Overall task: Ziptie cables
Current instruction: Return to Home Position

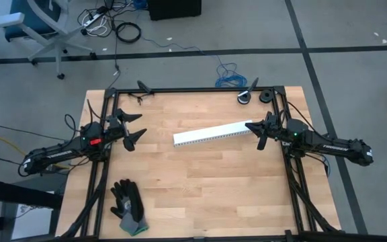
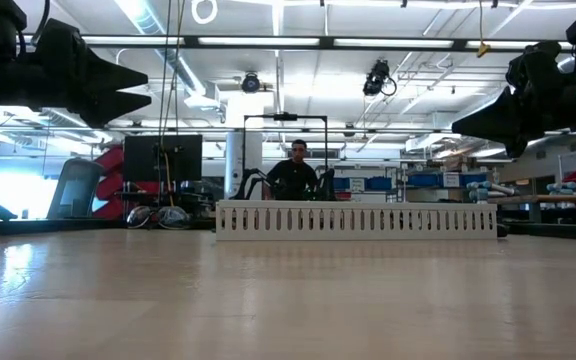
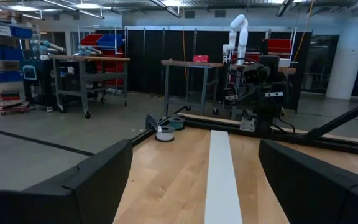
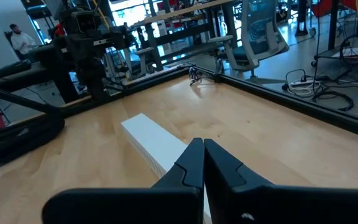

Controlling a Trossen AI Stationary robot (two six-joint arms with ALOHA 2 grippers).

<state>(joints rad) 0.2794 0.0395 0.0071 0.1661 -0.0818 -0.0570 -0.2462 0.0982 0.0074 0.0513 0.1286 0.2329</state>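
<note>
Broadly, a wooden table [image 1: 200,195] framed by black rails. Across its middle, slantwise, a long white slotted duct [image 1: 213,134], cover on, lying flat. Above the table's left side, well apart from the duct, the left gripper [image 1: 137,128]: fingers spread wide, holding nothing. Above the right side, raised off the wood near the duct's right end, the right gripper [image 4: 202,149]: fingers pressed together, nothing between them. Toward the table's lower-left corner in the high view, a dark glove [image 1: 127,207]. At the far right edge, two small dark rolls [image 1: 245,98]. Cables on the floor beyond the table; the ziptie not to be made out for sure in any view.
</note>
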